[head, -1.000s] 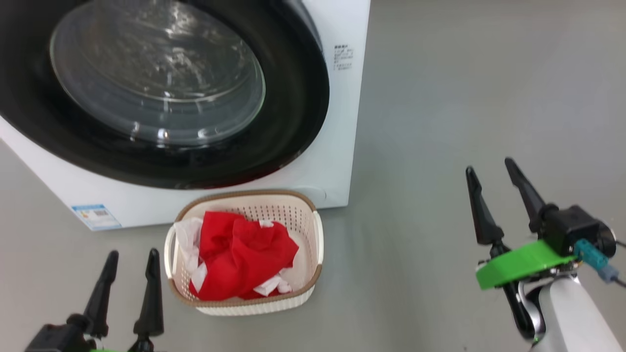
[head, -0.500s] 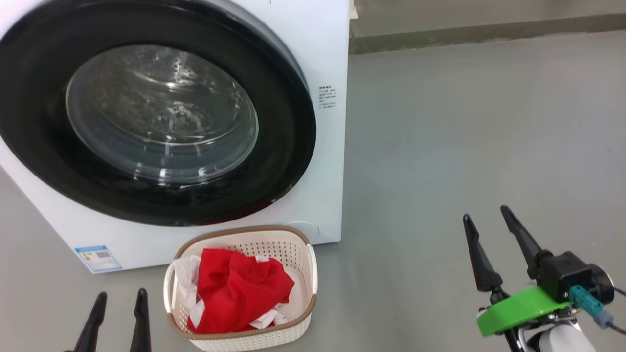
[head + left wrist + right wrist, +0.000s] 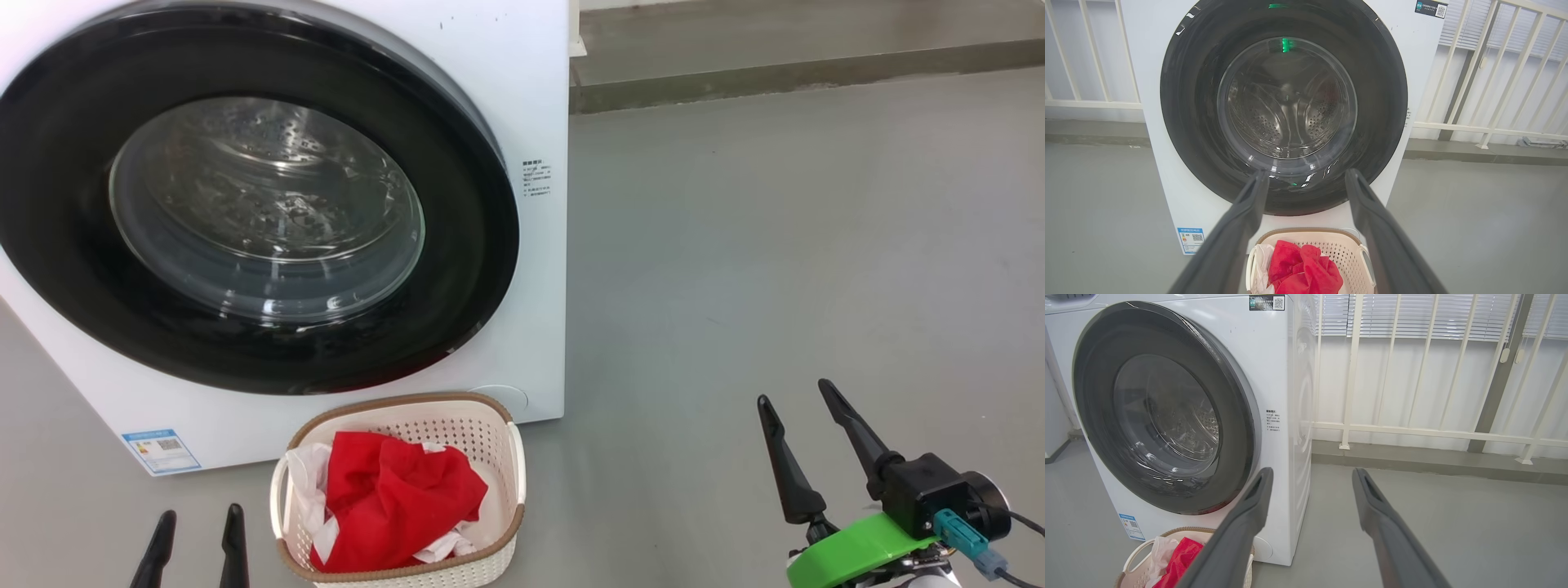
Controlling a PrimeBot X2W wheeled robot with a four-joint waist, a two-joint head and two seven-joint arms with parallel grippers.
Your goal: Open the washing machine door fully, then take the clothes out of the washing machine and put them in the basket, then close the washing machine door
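The white washing machine (image 3: 539, 90) fills the upper left of the head view, and its black-rimmed door (image 3: 261, 343) with the glass window lies flush against the front, closed. Through the glass the steel drum (image 3: 1286, 106) shows. On the floor right in front of the machine stands the cream basket (image 3: 500, 457) holding the red and white clothes (image 3: 392, 498). My left gripper (image 3: 200, 521) is open and empty at the bottom left, beside the basket. Off to the lower right, over bare floor, my right gripper (image 3: 796, 392) is open with nothing between its fingers.
Grey floor (image 3: 775, 245) stretches right of the machine. A low kerb (image 3: 800, 73) runs along the back, with a white railing (image 3: 1412, 428) and blinds behind it. A blue label (image 3: 161, 449) sits on the machine's lower left front.
The head camera has tilted up, so the machine, basket and both grippers sit lower in the picture and the kerb has come into view. Both grippers stay open.
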